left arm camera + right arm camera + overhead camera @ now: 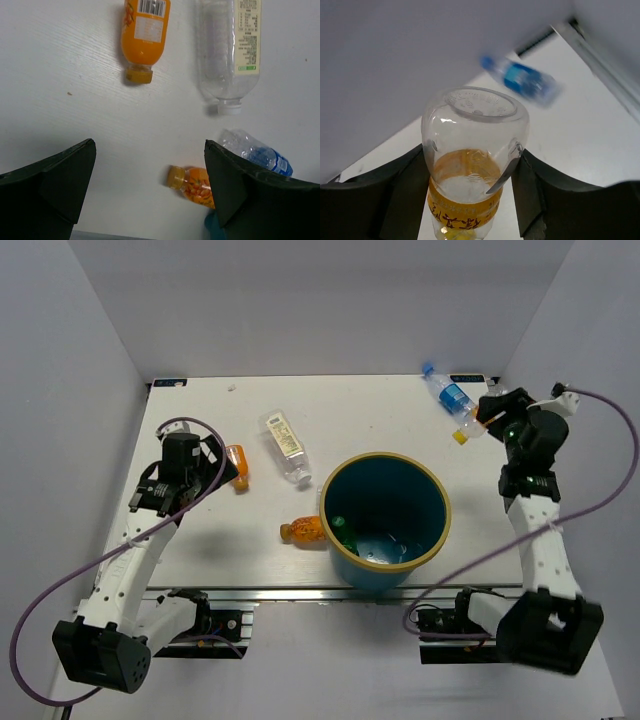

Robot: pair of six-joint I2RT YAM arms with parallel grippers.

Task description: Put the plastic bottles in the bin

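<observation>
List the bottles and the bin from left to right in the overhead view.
Leftmost orange bottle → cream-labelled clear bottle → bin → yellow-capped bottle. Left out for overlap: other orange bottle, blue-labelled bottle.

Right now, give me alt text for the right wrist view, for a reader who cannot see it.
The right gripper clamps a clear bottle with an orange-yellow label band, its base towards the camera. Beyond it a blurred blue-labelled bottle lies on the white table, near a grey wall.
</observation>
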